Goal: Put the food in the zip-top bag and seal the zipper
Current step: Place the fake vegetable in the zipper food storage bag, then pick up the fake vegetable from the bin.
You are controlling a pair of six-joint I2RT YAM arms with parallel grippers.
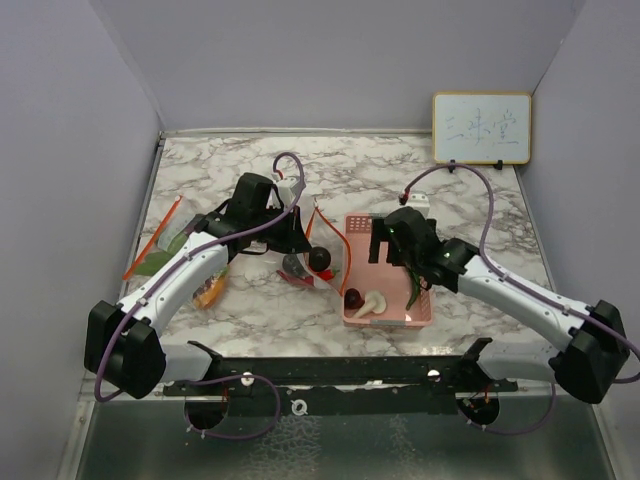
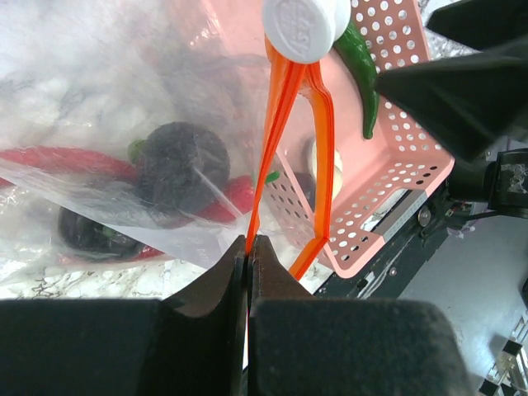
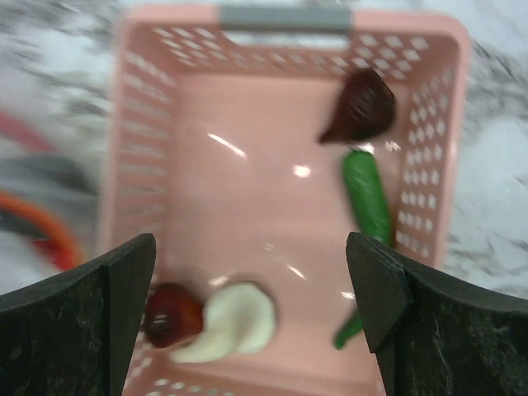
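Right tool (image 3: 252,264) spread over basket (image 3: 450,99), green chili (image 3: 367,194) beside one finger (image 3: 412,313), axis across closing line; left tool (image 2: 249,247) clamped on bag zipper (image 2: 279,115).

The table (image 1: 480,200) is white marble veined with grey. On its right side the basket (image 3: 140,165) is pale pink, its walls patterned with rows of small round holes; inside lie 1 green pepper (image 3: 367,198), 1 dark maroon piece (image 3: 360,109), 1 white mushroom (image 3: 239,318) and 1 dark red round piece (image 3: 172,315). To the left, the zip-top bag (image 2: 82,82) is clear with an orange zipper strip (image 2: 276,124) and white slider (image 2: 304,25), showing red chili peppers (image 2: 58,161) and 2 black round pieces (image 2: 181,169).
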